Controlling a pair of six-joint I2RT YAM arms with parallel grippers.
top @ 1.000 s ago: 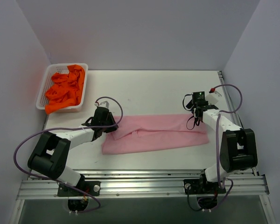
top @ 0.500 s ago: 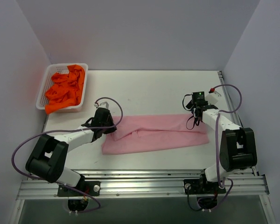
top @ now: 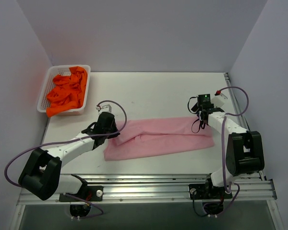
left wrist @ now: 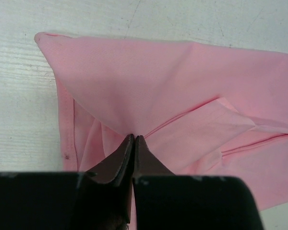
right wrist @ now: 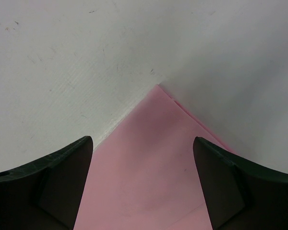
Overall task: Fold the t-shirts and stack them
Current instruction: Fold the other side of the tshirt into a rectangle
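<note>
The pink t-shirt (top: 163,136) lies as a long folded band across the bench (top: 158,91), nearer its front edge; the left gripper (left wrist: 134,141) is pressed tight together, pinching a fold of cloth at the band's left end; the right gripper (right wrist: 142,140) is spread wide over the band's far right corner, holding nothing; the orange t-shirts (top: 67,93) lie heaped in the basket (top: 42,96) at the far left corner.

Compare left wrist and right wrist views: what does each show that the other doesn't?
Left wrist only: the left pincer shut on a pinch of the pink t-shirt, creases fanning out from the grip, folded layers to its right. Right wrist only: the right pincer open, its fingers either side of a shirt corner lying flat. Both: the same pink cloth on the white table.
</note>
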